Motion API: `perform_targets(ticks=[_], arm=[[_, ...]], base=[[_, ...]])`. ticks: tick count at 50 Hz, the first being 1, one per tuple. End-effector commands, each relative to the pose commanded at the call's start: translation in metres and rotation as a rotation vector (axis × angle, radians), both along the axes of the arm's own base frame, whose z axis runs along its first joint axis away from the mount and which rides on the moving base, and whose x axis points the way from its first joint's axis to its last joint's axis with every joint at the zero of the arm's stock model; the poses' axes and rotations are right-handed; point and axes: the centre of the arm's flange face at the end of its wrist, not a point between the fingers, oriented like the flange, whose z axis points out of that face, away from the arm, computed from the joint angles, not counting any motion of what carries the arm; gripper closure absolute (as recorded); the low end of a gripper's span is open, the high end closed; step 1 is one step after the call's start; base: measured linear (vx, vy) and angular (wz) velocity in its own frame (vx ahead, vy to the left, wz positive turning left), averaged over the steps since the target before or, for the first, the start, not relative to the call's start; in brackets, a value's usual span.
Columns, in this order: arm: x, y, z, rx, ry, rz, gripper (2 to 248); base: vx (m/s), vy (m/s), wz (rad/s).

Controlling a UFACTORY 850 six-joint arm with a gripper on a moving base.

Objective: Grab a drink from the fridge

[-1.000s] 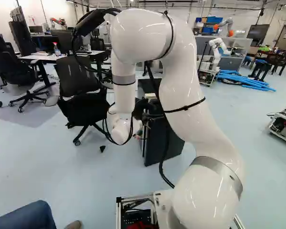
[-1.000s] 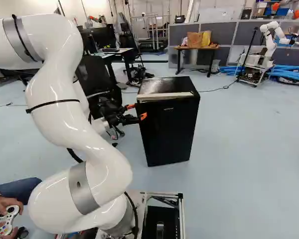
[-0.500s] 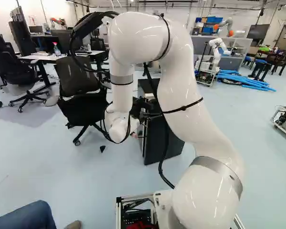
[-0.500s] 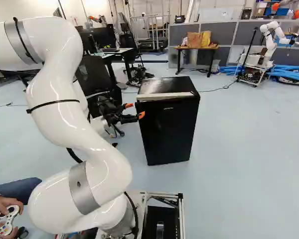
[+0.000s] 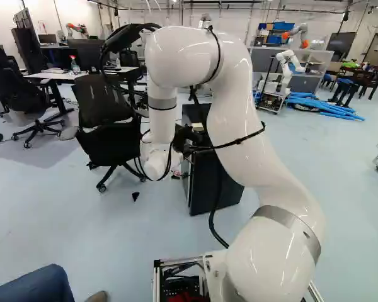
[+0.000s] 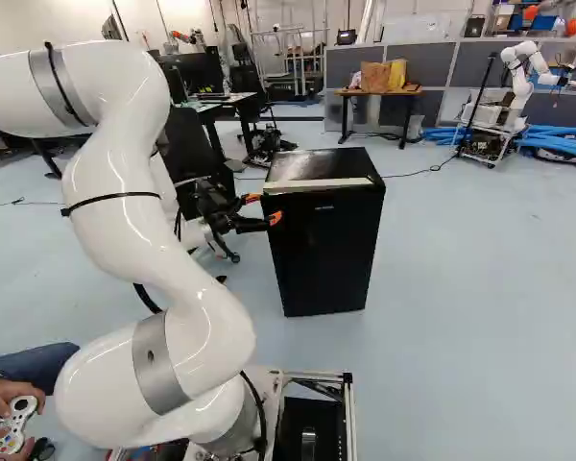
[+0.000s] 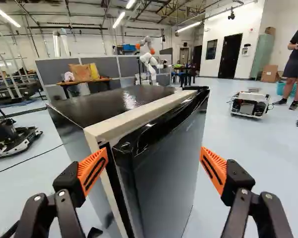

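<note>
The fridge (image 6: 326, 254) stands upright on the floor ahead of the base, its long axis vertical and its dark front facing back toward the base; a pale strip (image 7: 134, 117) runs along the front of its top. The white arm (image 5: 236, 119) climbs, arches over, then drops, with the wrist below that arch and the jaws (image 6: 264, 208) aimed at the fridge's upper side edge. They are spread wide, the fridge's near corner between them in the wrist view; whether either pad touches it cannot be told.
</note>
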Motion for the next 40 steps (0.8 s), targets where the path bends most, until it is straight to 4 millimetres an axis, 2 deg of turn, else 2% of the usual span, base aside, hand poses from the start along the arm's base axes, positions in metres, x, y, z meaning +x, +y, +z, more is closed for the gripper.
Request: perform_targets(ticks=[13, 40], arm=[[0.014, -0.006, -0.001, 0.009, -0.014, -0.035, 3], [0.012, -0.009, -0.001, 0.011, -0.013, -0.065, 3]], base=[[0.000, 0.000, 0.000], [0.000, 0.000, 0.000]])
